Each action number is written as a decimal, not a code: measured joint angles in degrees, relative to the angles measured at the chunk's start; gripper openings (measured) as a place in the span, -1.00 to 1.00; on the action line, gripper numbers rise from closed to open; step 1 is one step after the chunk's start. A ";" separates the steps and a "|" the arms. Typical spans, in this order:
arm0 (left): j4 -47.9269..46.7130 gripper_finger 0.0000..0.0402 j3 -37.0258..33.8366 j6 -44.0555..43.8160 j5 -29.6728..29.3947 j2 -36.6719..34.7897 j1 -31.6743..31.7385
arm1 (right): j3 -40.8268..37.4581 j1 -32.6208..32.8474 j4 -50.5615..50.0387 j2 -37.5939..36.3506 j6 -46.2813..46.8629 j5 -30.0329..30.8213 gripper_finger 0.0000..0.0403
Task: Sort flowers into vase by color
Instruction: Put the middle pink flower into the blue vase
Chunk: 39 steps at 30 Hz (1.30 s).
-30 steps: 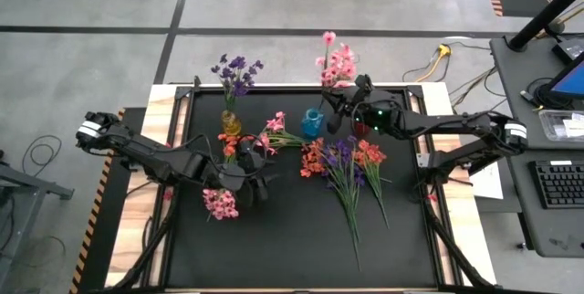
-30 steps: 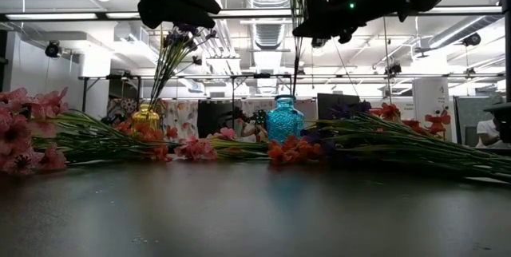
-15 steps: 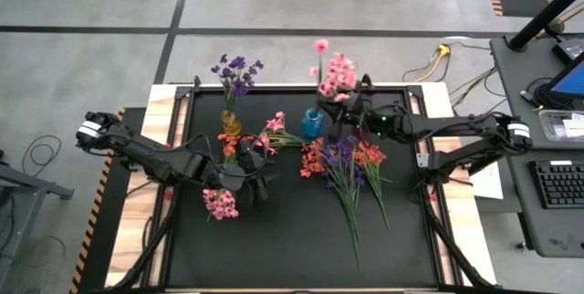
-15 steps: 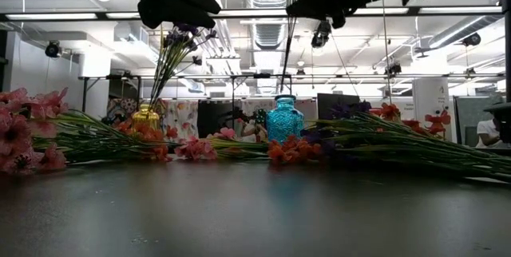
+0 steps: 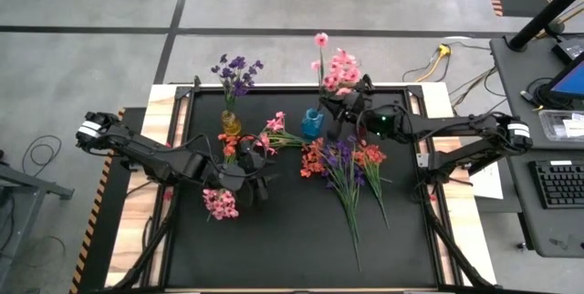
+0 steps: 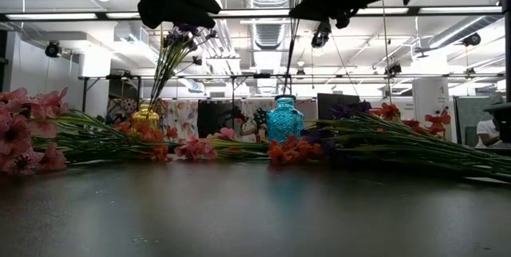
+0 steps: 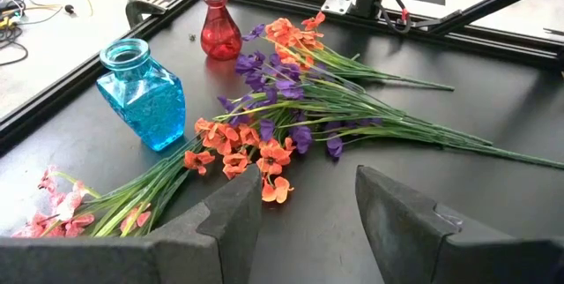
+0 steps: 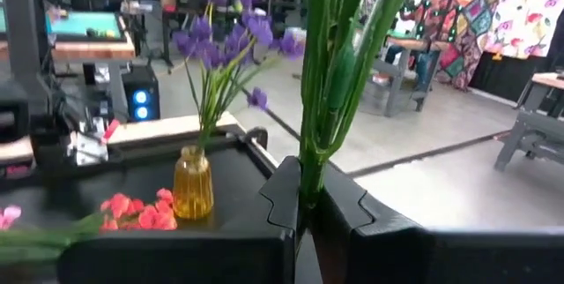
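Observation:
My right gripper (image 5: 349, 111) is high over the table's far side, just right of the blue vase (image 5: 312, 123), and is shut on a pink flower sprig (image 5: 339, 66). Its thin stems (image 6: 289, 41) run down toward the blue vase (image 6: 285, 118); whether they enter it I cannot tell. A yellow vase (image 5: 231, 123) holds purple flowers (image 5: 236, 72) upright. Coral and purple sprigs (image 5: 345, 162) lie flat on the mat, as do pink and coral ones (image 5: 266, 137). My left gripper (image 7: 308, 213) hovers open beside a lying pink sprig (image 5: 220, 204). A red vase (image 7: 218, 26) stands empty. My right gripper pinches the pink sprig's bundled green stems (image 8: 310, 165) between its two fingers, which lie across them. The sprig stands nearly upright, lifted off the table, with blossoms above the fingers and the stem ends hanging below them.
The black mat has a raised frame (image 5: 178, 148) around it. Bare mat lies toward the near edge (image 5: 292, 248). Long stems (image 5: 354, 230) of the lying sprigs stretch toward the near side. A desk with keyboard (image 5: 558, 184) stands off to the right.
My right gripper has shifted a little, staying at the top of the low view, and carried the pink sprig with it. The sprig has turned more upright over the blue vase. The left arm has kept still.

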 joint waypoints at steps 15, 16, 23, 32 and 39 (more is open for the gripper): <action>0.05 -0.15 0.00 0.01 0.00 0.00 0.00 | 0.16 0.00 -1.36 0.07 -1.52 -0.01 -0.94; 0.03 -0.15 0.00 0.01 0.00 0.00 0.00 | 0.08 0.00 -1.36 0.07 -1.34 -0.02 -0.94; 0.05 -0.15 0.00 -0.01 0.00 0.00 0.00 | -0.05 -0.14 -1.38 0.09 -0.28 0.01 -0.94; 0.10 -0.15 0.00 -0.01 0.00 0.00 0.00 | -0.20 -0.26 -1.68 0.09 2.66 1.72 -0.94; 0.12 -0.15 0.00 -0.01 0.00 0.00 0.00 | -0.24 -0.35 -3.65 0.13 3.57 4.42 -0.94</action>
